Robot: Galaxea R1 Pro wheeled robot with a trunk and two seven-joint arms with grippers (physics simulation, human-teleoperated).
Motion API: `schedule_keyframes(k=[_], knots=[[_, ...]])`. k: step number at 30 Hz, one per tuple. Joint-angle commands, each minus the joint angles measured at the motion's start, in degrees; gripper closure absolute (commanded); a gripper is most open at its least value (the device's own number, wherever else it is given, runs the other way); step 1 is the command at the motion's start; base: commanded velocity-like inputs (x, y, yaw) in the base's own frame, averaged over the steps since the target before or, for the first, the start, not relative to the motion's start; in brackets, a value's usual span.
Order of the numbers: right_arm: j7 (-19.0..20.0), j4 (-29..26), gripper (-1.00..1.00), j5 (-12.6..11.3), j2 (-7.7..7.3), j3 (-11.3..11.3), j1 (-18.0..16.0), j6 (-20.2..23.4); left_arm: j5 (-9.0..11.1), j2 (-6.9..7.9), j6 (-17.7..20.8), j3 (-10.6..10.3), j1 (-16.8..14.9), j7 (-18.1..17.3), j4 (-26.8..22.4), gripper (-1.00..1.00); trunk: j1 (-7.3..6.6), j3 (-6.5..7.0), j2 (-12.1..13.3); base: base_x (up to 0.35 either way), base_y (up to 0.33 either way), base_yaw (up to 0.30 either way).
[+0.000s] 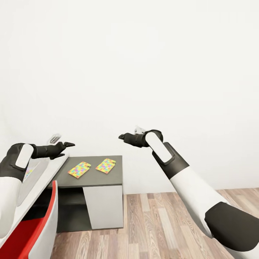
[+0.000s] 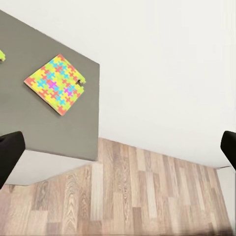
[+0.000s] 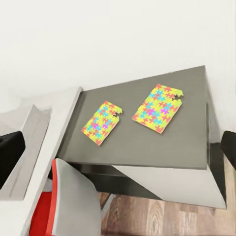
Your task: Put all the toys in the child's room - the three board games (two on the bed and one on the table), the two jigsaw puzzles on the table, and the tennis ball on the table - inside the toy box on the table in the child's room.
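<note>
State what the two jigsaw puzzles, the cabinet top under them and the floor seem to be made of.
Jigsaw puzzles: probably card or foam, matte, bright interlocking pieces. Cabinet top: smooth dark grey, maybe laminate; uniform, no grain. Floor: wood-look planks, visible grain and seams.

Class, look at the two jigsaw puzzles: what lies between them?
Only a bare strip of the dark grey cabinet top. The right wrist view shows the near puzzle and far puzzle apart, not touching.

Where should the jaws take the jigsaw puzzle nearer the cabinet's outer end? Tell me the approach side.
Grip that jigsaw puzzle by an edge, probably the one toward the cabinet's front, coming from above and the front. It lies flat and thin on the dark top, so only its edges offer a hold. The other puzzle lies apart, leaving room.
</note>
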Motion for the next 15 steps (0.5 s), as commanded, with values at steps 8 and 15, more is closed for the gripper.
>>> schedule_keyframes(k=[8, 15], knots=[[-0.6, 0.0, -1.00, -0.6, -0.74, 0.1, 1.8, -0.1, -0.6, -0.01, 0.2, 0.2, 0.1, -0.6, 0.0, -1.00, 0.01, 0.19, -0.1, -0.060, 0.000, -0.281], [-0.6, 1.8, -1.00, -0.5, -0.82, 0.1, 3.8, -0.3, -0.6, 0.00, 0.2, 0.2, 0.2, -0.6, 0.0, -1.00, 0.01, 0.38, -0.1, -0.005, 0.000, -0.281]])
